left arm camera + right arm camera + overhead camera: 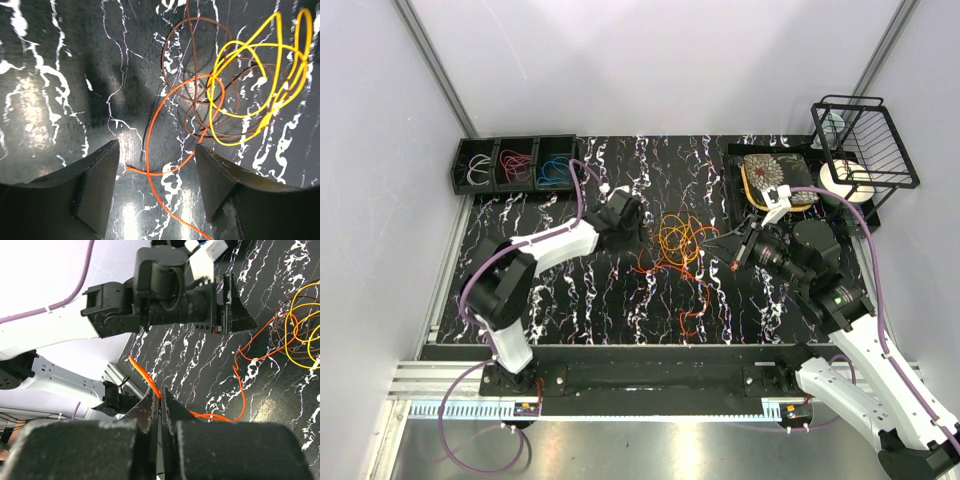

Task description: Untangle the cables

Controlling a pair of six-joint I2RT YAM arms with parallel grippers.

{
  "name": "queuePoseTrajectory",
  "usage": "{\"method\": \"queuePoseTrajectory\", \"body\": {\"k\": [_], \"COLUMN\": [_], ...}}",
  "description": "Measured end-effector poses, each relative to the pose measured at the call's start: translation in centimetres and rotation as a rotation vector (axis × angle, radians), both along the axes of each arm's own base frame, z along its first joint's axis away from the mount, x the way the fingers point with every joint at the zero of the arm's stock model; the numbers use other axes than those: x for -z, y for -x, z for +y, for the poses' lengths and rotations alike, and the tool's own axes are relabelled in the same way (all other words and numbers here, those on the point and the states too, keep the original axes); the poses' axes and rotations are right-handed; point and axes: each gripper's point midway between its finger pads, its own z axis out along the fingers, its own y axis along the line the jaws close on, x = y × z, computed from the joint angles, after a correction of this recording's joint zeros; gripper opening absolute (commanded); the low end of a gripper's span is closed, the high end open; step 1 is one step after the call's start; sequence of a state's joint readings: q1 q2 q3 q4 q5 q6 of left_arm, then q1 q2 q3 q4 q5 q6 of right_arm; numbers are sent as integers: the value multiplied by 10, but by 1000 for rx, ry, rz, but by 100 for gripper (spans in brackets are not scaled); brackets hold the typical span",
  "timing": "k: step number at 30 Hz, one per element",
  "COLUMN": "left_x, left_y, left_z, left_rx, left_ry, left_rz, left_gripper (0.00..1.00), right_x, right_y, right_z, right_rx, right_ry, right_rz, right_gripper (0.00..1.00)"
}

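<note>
The tangle of cables (675, 245) lies mid-tabletop (570, 300), between the two arms. The left gripper (156, 150), spread wide, hovers at the heap's left edge, an orange cable (150, 172) running lengthwise through its gap. The right gripper (160, 396), pressed together, pinches a stretch of orange cable on the heap's right. The left gripper looks nearer the knot.

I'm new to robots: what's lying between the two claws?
The tangled cables, orange and yellow loops, lie between the left gripper and right gripper, as the top external view shows.
</note>
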State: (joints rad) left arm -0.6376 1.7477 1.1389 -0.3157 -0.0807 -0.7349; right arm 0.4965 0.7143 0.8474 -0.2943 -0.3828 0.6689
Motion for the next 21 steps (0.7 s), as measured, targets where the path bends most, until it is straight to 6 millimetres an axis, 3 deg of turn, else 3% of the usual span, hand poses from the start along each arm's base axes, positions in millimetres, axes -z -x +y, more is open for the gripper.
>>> {"method": "queuePoseTrajectory", "body": {"k": [10,18,21], "left_x": [27,37,38], "left_y": [1,-2,-2], "left_z": [-7,-12,-13], "left_rx": [21,26,30], "left_ry": [-17,-26,-27], "left_rz": [66,80,80], "left_gripper": [55,45,22], "right_x": [2,-37,-48], "right_y": [-1,0,2], "right_z": [-1,-1,-2], "right_rx": [-5,-6,-6], "right_ry": [33,4,-7], "right_rz": [2,-71,-94], "right_gripper": [0,0,0]}}
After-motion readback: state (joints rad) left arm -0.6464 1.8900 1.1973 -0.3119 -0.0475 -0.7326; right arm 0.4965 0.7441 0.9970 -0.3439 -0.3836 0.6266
